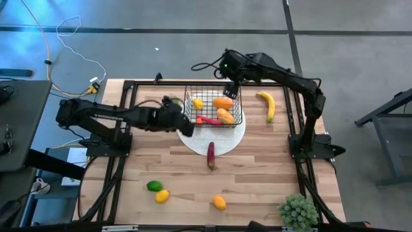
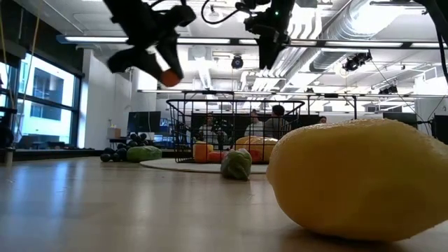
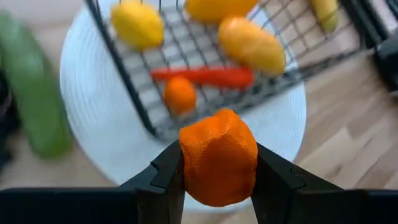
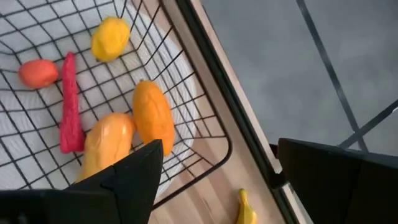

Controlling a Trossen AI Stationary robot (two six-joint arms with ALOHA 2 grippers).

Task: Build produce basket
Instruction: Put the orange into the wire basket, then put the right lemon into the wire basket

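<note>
High view: my left gripper (image 1: 181, 120) at the basket (image 1: 239, 116) edge; my right gripper (image 1: 230, 86) over its far rim.
Left wrist view: fingers (image 3: 163, 176) clamp an orange (image 3: 218, 157) — likely light, stiff, pebbled; grip mid-body.
Right wrist view: fingers (image 4: 134, 169) spread wide, empty.

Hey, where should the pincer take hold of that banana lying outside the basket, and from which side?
Grip the banana at mid-length, from straight above, fingers across its narrow width. It lies flat and alone on the table, beside the basket, so the right pincer is nearest.
</note>
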